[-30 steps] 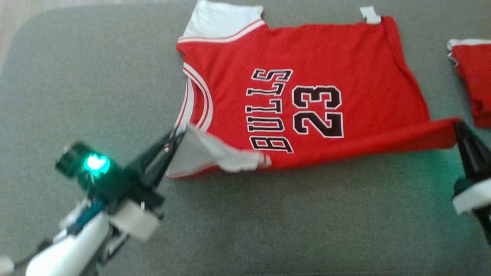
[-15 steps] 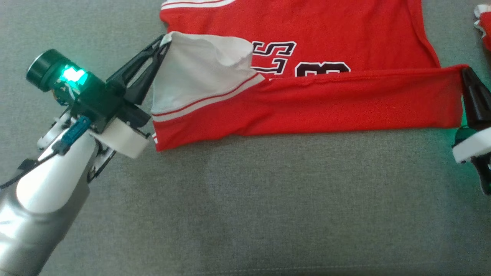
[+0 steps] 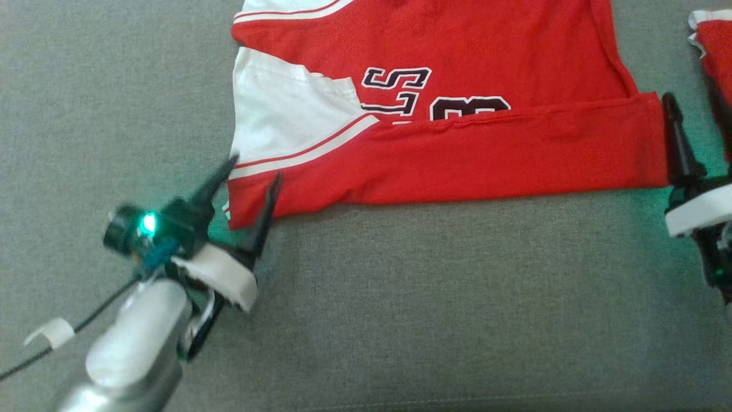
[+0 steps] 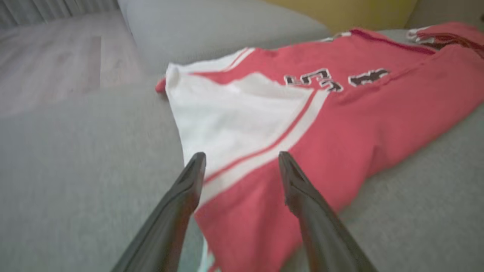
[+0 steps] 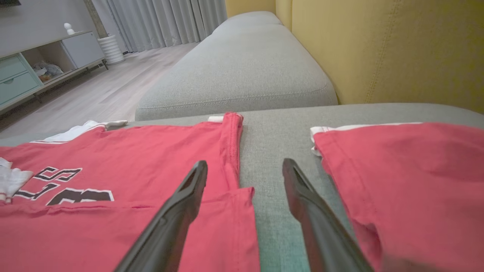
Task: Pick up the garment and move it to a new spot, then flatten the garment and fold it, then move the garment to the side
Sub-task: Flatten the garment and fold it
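Note:
The garment (image 3: 457,154), a red jersey with a white sleeve and dark white-outlined letters, lies on the grey sofa cushion (image 3: 429,297). Its near long edge is folded up over the lower half of the print. My left gripper (image 3: 254,171) is open, its fingers straddling the garment's near left corner without gripping it. The left wrist view shows that gripper (image 4: 242,158) spread over the striped trim of the garment (image 4: 340,124). My right gripper (image 3: 692,109) is open just off the garment's right end. In the right wrist view this gripper (image 5: 245,165) stands over the folded corner of the garment (image 5: 113,151) and bare cushion.
Another red cloth bundle (image 3: 715,46) lies just right of the right gripper, close to its outer finger, and appears as the red cloth (image 5: 408,177). A yellow backrest (image 5: 378,49) rises behind. Beyond the cushion's left end is wooden floor (image 4: 49,64).
Both grippers have opened and let go of the garment. The lifted sleeve and folded edge now lie flat. The left gripper has drawn back to the near left corner.

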